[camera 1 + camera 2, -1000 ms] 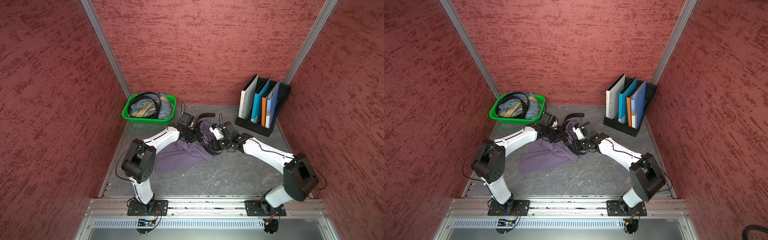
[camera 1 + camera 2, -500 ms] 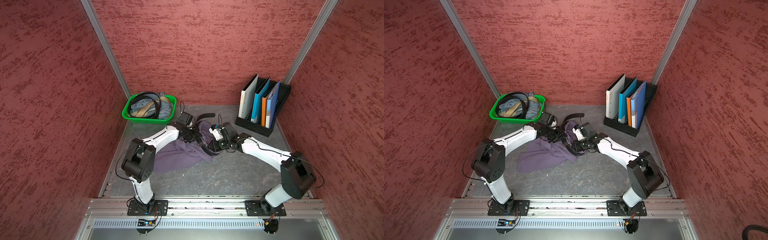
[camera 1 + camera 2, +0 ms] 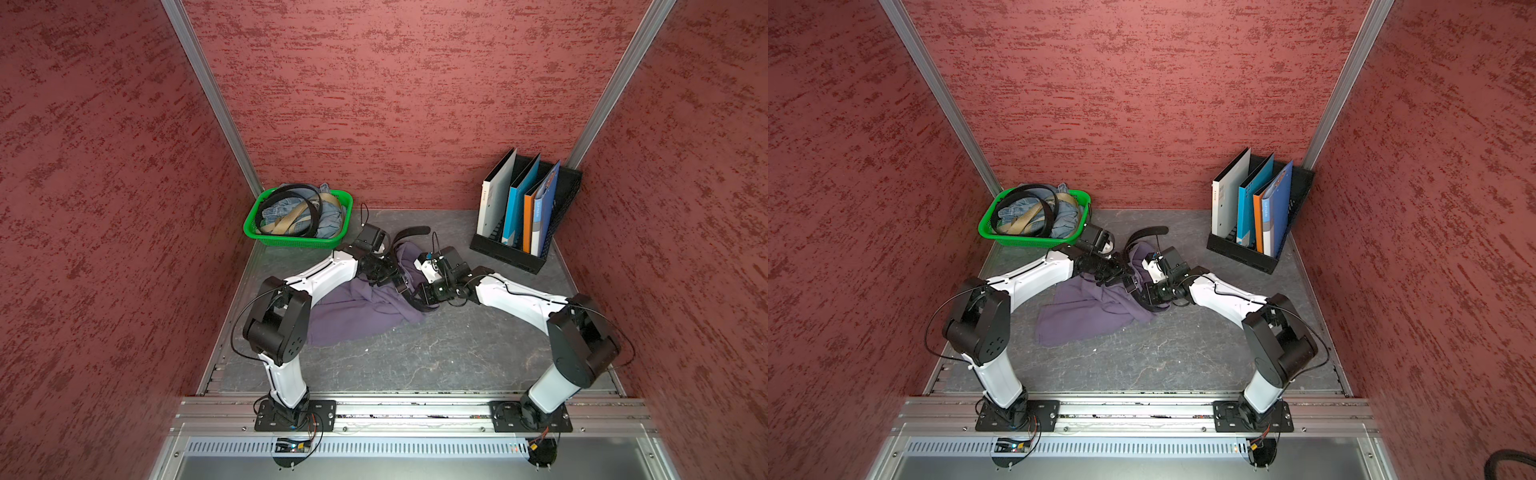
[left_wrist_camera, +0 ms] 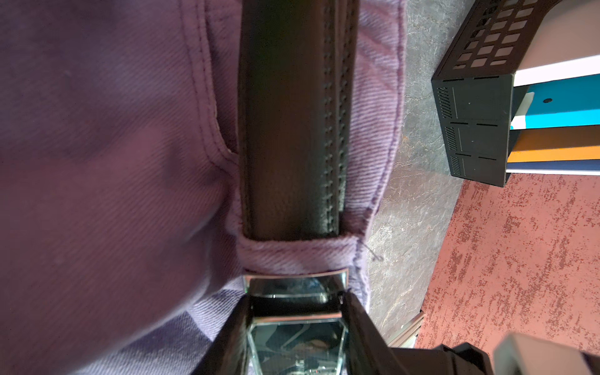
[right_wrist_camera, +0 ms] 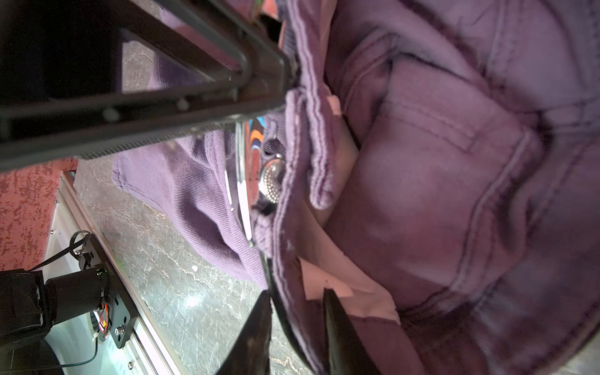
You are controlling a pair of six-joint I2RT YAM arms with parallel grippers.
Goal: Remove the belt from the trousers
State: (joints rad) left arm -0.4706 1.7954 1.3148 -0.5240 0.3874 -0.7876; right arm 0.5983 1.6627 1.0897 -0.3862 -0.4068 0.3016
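Narrowly parted, left fingers (image 4: 360,324) clamping belt (image 4: 289,130) buckle (image 4: 295,285), right fingers (image 5: 337,328) open around trousers' edge

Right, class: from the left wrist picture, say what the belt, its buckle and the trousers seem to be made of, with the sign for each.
The belt: black leather or imitation, slight sheen, grained, stitched edge.
The buckle: polished metal, apparently; mirror-like reflections.
The trousers: woven cotton-like twill, matte; diagonal ribs show.

Green basket (image 3: 291,242) at back corner holds blue denim garment (image 3: 332,216), tan belt (image 3: 286,223), wide black belt (image 3: 291,189). Black file rack (image 3: 509,258) with upright folders (image 3: 517,199) stands at other back corner, on grey table (image 3: 436,353).
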